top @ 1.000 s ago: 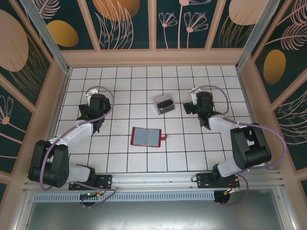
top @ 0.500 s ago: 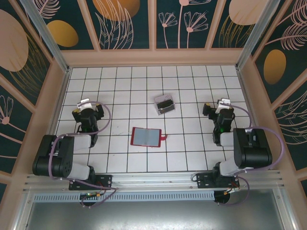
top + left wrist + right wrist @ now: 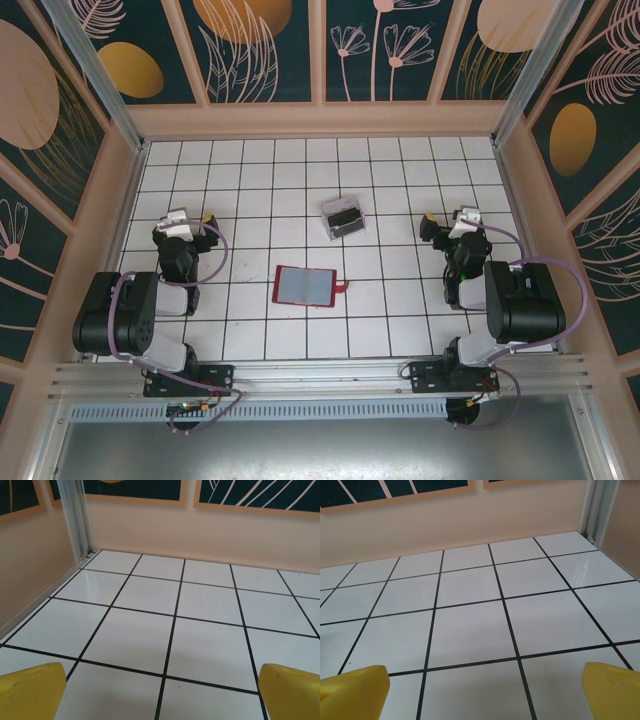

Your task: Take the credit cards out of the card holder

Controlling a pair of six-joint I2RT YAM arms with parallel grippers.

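With the left gripper (image 3: pixel 160 695) and right gripper (image 3: pixel 482 692) both gaping fully and holding nothing, the small red folding card holder (image 3: pixel 304 287) is lying open at the frame's centre, looking light and slide-prone, its thin, slick credit cards (indistinct here) probably needing an edge pinch.

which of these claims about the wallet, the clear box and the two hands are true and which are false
1. The card holder lies open with its grey inside facing up. True.
2. The left hand grips the card holder. False: it is open, holds nothing and is well off to the holder's left.
3. The clear box sits farther from the arm bases than the card holder. True.
4. The right hand is shut. False: its jaws stand wide open with nothing between them.
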